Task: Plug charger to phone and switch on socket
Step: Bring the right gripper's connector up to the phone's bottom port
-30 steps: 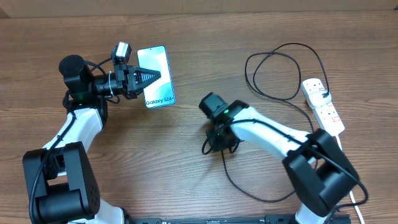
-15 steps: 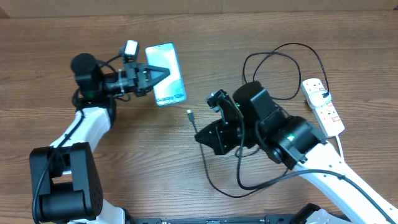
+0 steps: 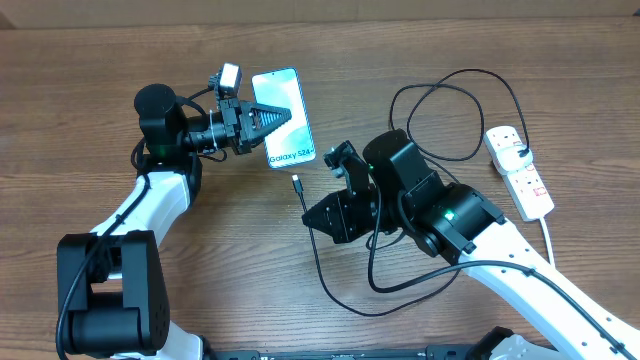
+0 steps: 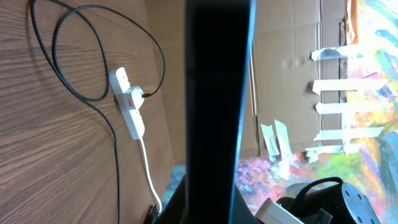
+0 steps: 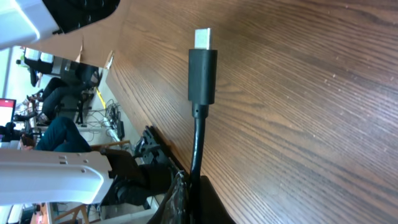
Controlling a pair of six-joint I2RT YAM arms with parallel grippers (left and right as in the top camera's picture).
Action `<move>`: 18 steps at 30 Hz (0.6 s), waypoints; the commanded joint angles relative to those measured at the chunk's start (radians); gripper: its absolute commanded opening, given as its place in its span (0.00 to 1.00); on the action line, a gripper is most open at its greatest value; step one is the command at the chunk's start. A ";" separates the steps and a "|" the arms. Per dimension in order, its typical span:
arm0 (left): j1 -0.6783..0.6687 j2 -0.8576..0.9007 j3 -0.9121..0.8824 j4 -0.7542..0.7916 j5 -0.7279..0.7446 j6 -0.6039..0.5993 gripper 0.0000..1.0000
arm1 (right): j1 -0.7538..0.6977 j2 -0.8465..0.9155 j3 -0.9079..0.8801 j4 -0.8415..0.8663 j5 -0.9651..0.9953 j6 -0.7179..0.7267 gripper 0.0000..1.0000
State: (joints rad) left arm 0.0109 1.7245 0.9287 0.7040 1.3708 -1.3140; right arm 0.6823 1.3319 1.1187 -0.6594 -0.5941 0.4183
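I have the left gripper (image 3: 279, 118) clenched on the phone (image 3: 284, 91), its fingers closed across the left long edge; the phone is held left of centre, towards the far side of the wooden table (image 3: 245, 285), screen up with "Galaxy S24" readable at its near end; in the left wrist view it shows edge-on as a dark vertical band, and it is well clear of the table.

The right gripper (image 3: 311, 217) is near the middle of the table, clamped on the charger (image 3: 297, 181) a short way behind its connector; the right wrist view shows the black cable pinched between the fingers, with the black connector body and its pale metal tip standing free above the wood; from overhead the tip points to the far side and lies just near of the phone's near end, close to it but not touching.

From the gripper the cable trails towards me in a loose curve, passes under the right arm, then makes a wide loop on the far right; its black plug is in a white adapter seated in the socket (image 3: 521, 172), a white power strip lying on the right edge of the table, well apart from the phone; a red mark shows beside the plug, but I cannot tell which way the switch is set; the strip's white cord runs off towards the near right.
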 commanded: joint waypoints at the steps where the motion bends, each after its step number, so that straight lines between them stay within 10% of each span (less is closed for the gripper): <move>1: 0.002 0.001 0.029 0.009 -0.008 -0.037 0.04 | 0.004 0.017 0.000 0.024 0.008 0.005 0.04; 18: 0.002 0.001 0.029 0.009 0.048 -0.082 0.04 | 0.003 0.019 0.000 0.053 0.053 0.050 0.04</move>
State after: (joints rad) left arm 0.0109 1.7245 0.9287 0.7040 1.3872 -1.3842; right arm 0.6823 1.3529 1.1187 -0.6136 -0.5495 0.4606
